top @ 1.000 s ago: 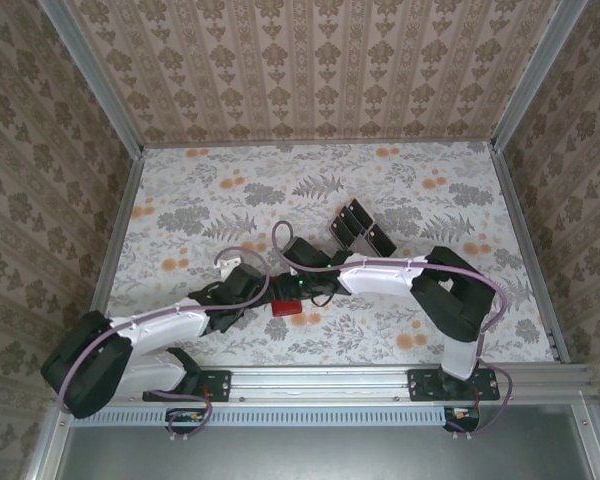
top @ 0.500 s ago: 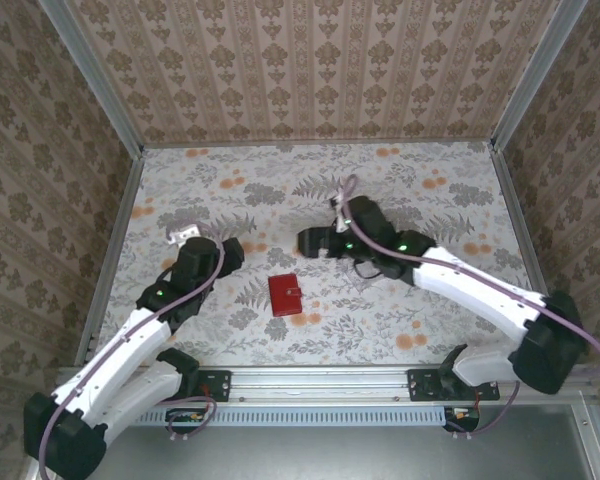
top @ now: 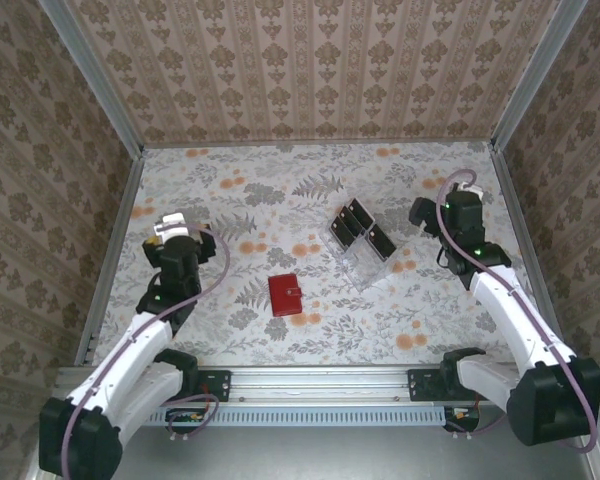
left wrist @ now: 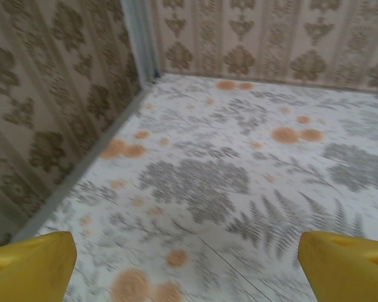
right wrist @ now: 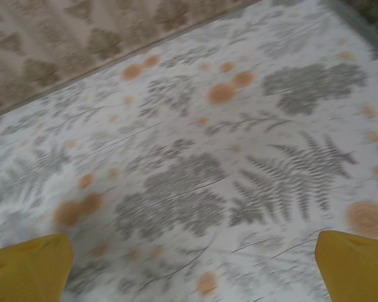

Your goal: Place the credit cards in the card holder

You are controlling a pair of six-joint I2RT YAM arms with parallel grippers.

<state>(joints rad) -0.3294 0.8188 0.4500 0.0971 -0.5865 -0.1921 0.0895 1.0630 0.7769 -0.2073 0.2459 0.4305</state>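
Left end effector [left wrist: 189, 269] and right end effector [right wrist: 190, 264], both spread, sit near opposite table [top: 280, 180] edges.

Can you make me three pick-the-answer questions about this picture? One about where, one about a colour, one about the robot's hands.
1. Where is the card holder? A in a gripper; B on the table, left of the clear tray; C against the back wall.
2. What colour are the credit cards? A green; B white; C black.
3. How are the left gripper and right gripper? A both open; B both shut; C holding cards.
Answers: B, it lies flat there; C, dark cards sit in the tray; A, fingers wide apart, nothing between.
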